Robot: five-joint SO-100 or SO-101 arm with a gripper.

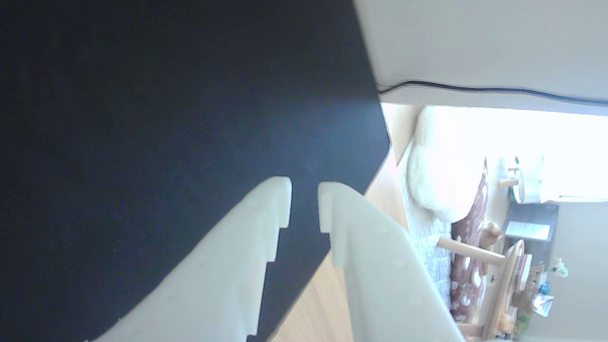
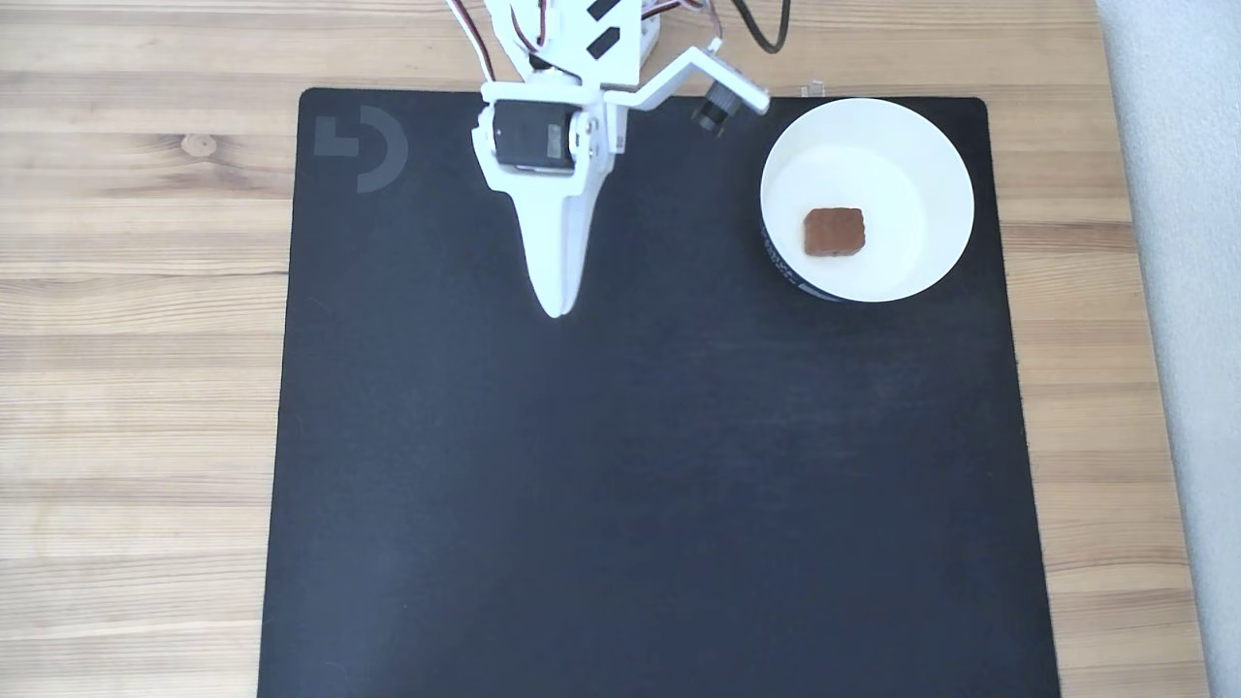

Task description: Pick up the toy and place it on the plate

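The toy (image 2: 834,232), a small reddish-brown block, lies inside the plate (image 2: 931,155), a round white dish at the mat's far right in the fixed view. My gripper (image 2: 555,308) hangs over the black mat well to the left of the plate, pointing toward the mat's middle. In the wrist view its white fingers (image 1: 247,251) stand almost together over the mat, with a thin slit and nothing between them; the gripper (image 1: 304,190) is shut and empty.
A black mat (image 2: 630,485) covers most of the wooden table (image 2: 136,388). The arm's body and cables (image 2: 582,39) sit at the mat's far edge. In the wrist view, a room with furniture (image 1: 475,256) lies beyond the table edge.
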